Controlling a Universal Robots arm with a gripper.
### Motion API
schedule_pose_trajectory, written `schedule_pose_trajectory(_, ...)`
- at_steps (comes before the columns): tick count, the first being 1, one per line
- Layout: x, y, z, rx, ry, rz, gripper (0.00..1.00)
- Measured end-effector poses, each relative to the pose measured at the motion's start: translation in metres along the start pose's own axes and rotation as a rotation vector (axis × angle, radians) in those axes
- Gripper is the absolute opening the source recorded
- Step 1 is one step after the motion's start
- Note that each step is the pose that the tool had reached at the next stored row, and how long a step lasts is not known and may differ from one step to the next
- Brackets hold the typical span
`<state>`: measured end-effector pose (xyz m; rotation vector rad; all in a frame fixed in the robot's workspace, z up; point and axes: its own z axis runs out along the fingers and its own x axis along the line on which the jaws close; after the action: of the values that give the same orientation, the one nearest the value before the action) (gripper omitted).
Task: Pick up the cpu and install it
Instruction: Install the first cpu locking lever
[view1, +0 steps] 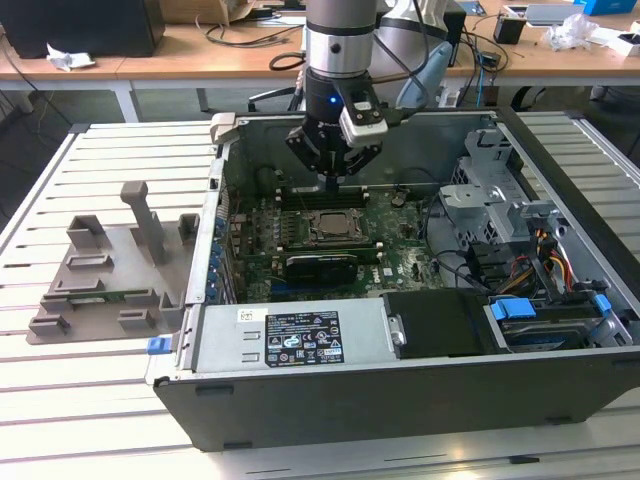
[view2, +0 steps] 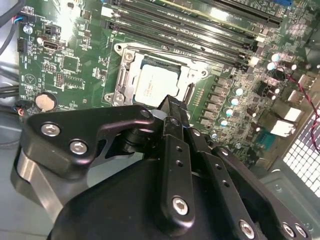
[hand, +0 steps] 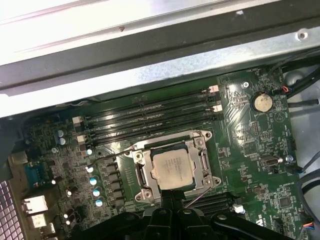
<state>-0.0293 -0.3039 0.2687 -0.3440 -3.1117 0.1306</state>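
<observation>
Where the exterior view's left begins, we note a grey fixture tray (view1: 105, 285) on the slatted table (view1: 40, 400), its upright posts plain but its shallow pockets too small to read. Next comes the open computer case (view1: 400, 380), its near wall cutting off the lower part of the motherboard (view1: 395, 262). Over the board's middle hangs the gripper (view1: 334, 178), just above and behind the socket (view1: 335, 228); the arm's column runs off the top of the view.

The cpu (hand: 173, 169) lies flat in the socket, silver lid up, seated inside the metal frame. In both wrist views we see its lid (view2: 156, 86) bare and apart from the gripper. It is square, so we find no long axis; its edges run parallel to the socket frame and to the memory slots (hand: 150, 117) beside it. The print on the lid is too faint to say which way the chip points.

The gripper (view2: 172, 111) shows in the second wrist view as fingers brought together to a narrow tip, pressed closed with nothing between them. Its black body hides the near side of the socket. In the first wrist view the fingertips (hand: 170, 196) cover the frame's near edge.

To the exterior view's right, drive cages (view1: 490, 190) and cable bundles (view1: 545, 260) hide the board's far corner.
</observation>
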Motion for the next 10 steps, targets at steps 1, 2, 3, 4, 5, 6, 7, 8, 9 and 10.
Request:
schedule_pose_trajectory(1, 0.0, 0.0, 0.0, 0.0, -0.0007, -0.009, 0.11)
schedule_pose_trajectory(2, 0.0, 0.0, 0.0, 0.0, -0.0013, -0.016, 0.11)
schedule_pose_trajectory(3, 0.0, 0.0, 0.0, 0.0, -0.0019, -0.023, 0.11)
schedule_pose_trajectory(4, 0.0, 0.0, 0.0, 0.0, -0.0024, -0.029, 0.11)
schedule_pose_trajectory(5, 0.0, 0.0, 0.0, 0.0, -0.003, -0.036, 0.11)
schedule_pose_trajectory(6, 0.0, 0.0, 0.0, 0.0, -0.0034, -0.041, 0.11)
schedule_pose_trajectory(7, 0.0, 0.0, 0.0, -0.0001, -0.0039, -0.047, 0.11)
schedule_pose_trajectory(8, 0.0, 0.0, 0.0, 0.0, -0.0042, -0.05, 0.11)
schedule_pose_trajectory(9, 0.0, 0.0, 0.0, 0.0, -0.0045, -0.053, 0.11)
schedule_pose_trajectory(10, 0.0, 0.0, 0.0, 0.0, -0.0046, -0.056, 0.11)
